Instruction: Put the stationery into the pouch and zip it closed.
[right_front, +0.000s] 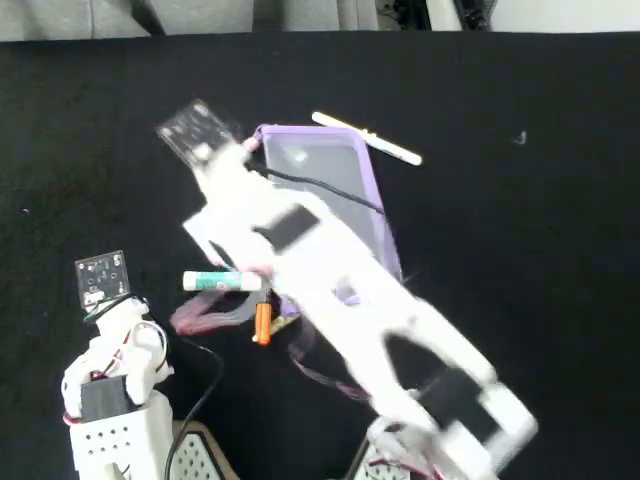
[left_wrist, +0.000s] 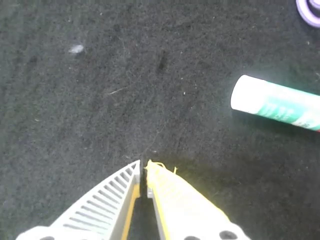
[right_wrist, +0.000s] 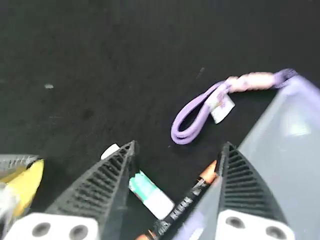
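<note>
A purple pouch (right_front: 318, 165) lies in the middle of the black table, and my right arm (right_front: 330, 275) stretches across it from the near right. The right gripper (right_wrist: 177, 152) is open and hangs to the left of the pouch. Its purple strap loop (right_wrist: 197, 117) lies beyond the tips. Under the spread fingers are a white and green glue stick (right_wrist: 147, 192) and an orange-tipped pencil (right_wrist: 200, 182). The glue stick (right_front: 220, 281) lies left of the pouch, with an orange marker (right_front: 263, 322) just nearer. My left gripper (left_wrist: 142, 167) is shut and empty, low over the cloth beside the glue stick (left_wrist: 277, 107).
A thin white stick (right_front: 365, 138) lies at the pouch's far right corner. The left arm (right_front: 115, 350) sits folded at the near left. A black cable (right_front: 205, 385) curves beside it to the near edge. Bare black cloth spreads to the right and far left.
</note>
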